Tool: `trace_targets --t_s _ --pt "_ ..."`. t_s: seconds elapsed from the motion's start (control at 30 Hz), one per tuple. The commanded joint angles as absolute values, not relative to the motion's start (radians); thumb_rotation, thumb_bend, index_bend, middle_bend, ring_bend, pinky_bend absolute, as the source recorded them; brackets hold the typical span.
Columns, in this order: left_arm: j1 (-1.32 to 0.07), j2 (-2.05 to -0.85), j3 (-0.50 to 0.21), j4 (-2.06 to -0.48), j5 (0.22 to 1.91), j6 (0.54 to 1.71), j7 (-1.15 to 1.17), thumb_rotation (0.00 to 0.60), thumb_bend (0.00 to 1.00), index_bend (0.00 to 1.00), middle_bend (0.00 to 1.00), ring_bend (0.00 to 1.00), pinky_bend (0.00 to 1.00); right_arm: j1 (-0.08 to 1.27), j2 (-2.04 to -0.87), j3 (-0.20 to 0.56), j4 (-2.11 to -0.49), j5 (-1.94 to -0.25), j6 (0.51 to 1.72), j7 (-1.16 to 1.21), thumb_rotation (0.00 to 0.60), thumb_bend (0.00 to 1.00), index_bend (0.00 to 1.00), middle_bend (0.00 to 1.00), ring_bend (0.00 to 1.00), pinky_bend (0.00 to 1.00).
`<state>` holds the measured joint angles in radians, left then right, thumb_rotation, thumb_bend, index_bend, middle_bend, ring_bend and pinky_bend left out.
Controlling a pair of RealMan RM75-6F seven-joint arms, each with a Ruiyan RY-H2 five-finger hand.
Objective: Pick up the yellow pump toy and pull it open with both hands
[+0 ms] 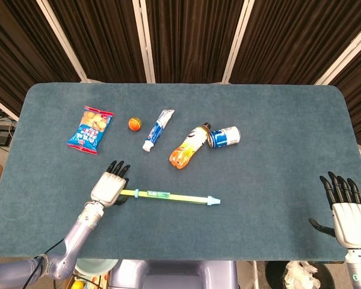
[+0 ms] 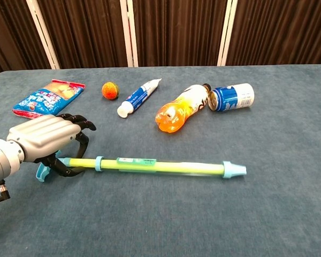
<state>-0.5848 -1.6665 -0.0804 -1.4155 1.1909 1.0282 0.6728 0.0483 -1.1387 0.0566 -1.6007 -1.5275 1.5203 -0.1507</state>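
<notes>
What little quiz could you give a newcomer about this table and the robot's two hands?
1. True or false: the left hand is curled around the handle end of the yellow pump toy.
2. Which lies nearest the blue can? A) snack bag B) orange bottle C) small ball
3. Fill in: the right hand holds ____.

Key: 1 true; 2 B; 3 nothing, its fingers are spread near the table's right corner.

Teal cloth-covered table [image 1: 277,156]; dark brown curtains [image 1: 186,36] behind, pale vertical strips [image 1: 145,39] between panels.
</notes>
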Motion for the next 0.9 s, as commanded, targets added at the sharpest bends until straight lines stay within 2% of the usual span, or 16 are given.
trace_targets --t_s 0.03,0.37,0.9 --pt "-0.589 -1.664 -0.073 -1.421 1.218 1.035 0.650 0.600 0.39 0.59 0.12 0.00 0.08 0.048 -1.139 0.057 -1.601 -1.526 1.520 -0.151 0.600 0.14 0.06 0.00 0.00 0.00" --pt "-0.636 -1.644 -0.022 -1.399 1.443 1.067 0.554 0.600 0.39 0.61 0.14 0.00 0.08 0.048 -1.141 0.057 -1.601 -1.524 1.520 -0.155 0.600 0.14 0.06 0.00 0.00 0.00" --pt "-0.690 -1.630 -0.014 -1.467 1.598 1.090 0.460 0.600 0.39 0.62 0.15 0.00 0.08 0.049 -1.139 0.056 -1.601 -1.524 1.518 -0.156 0.600 0.14 0.07 0.00 0.00 0.00"
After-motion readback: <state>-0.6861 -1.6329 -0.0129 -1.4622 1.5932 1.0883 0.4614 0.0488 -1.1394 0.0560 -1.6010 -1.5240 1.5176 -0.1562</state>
